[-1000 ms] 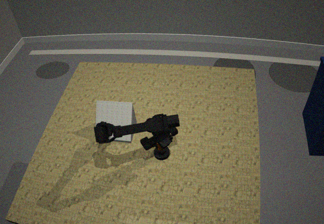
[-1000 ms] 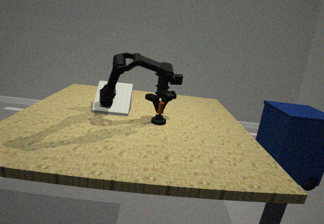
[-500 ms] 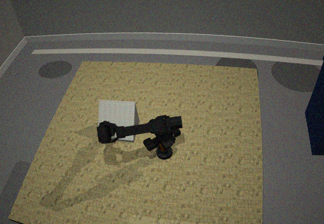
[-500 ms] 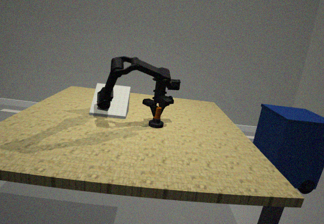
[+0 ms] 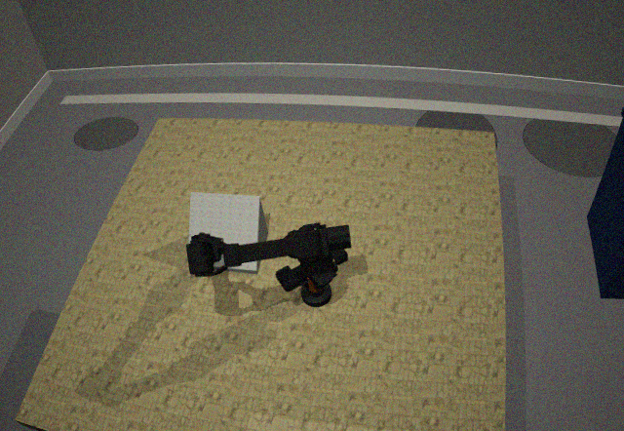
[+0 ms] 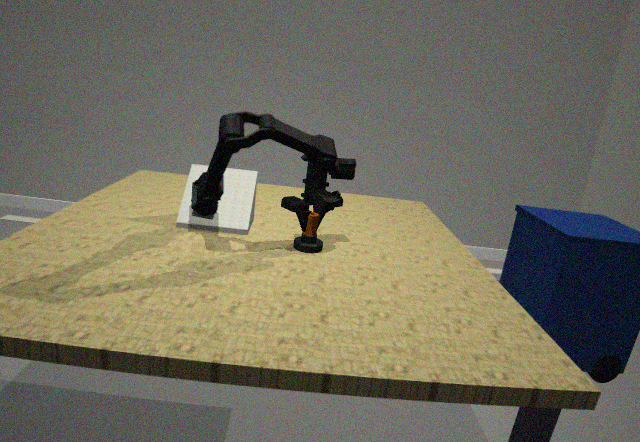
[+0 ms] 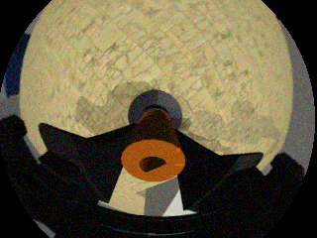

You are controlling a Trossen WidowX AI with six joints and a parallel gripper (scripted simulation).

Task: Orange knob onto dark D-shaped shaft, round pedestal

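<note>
You have 1 black arm (image 5: 256, 252) (image 6: 289, 135) arched over a pale yellow, mottled tabletop (image 5: 403, 315) (image 6: 361, 292) (image 7: 163, 45), with its black parallel-jaw gripper (image 5: 313, 283) (image 6: 311, 216) (image 7: 155, 130) reaching down at the round pedestal. Your gripper is pinching the orange cylindrical knob (image 5: 312, 285) (image 6: 311, 224) (image 7: 130, 161), 1 finger on each side of it. In the exterior view you can see that the knob leans a little, its top tipped to the right of the picture, and that its lower end is at the top of the dark round pedestal (image 5: 316, 299) (image 6: 308, 245) (image 7: 170, 106). You cannot tell from these 3 views whether the knob is fully seated, and the dark D-shaped shaft is hidden from you. Your wrist view shows the knob's near end face with a dark D-shaped hole, its flat side toward the lower right.

Behind the forearm in the exterior view, you have 1 white block with a sloping face (image 5: 224, 215) (image 6: 239, 197) on the tabletop, near the arm's base and well apart from the pedestal. Past the table's edge, you can see 1 blue bin (image 5: 609, 245) (image 6: 568, 272) (image 7: 14, 74), only partly in frame in each view.
</note>
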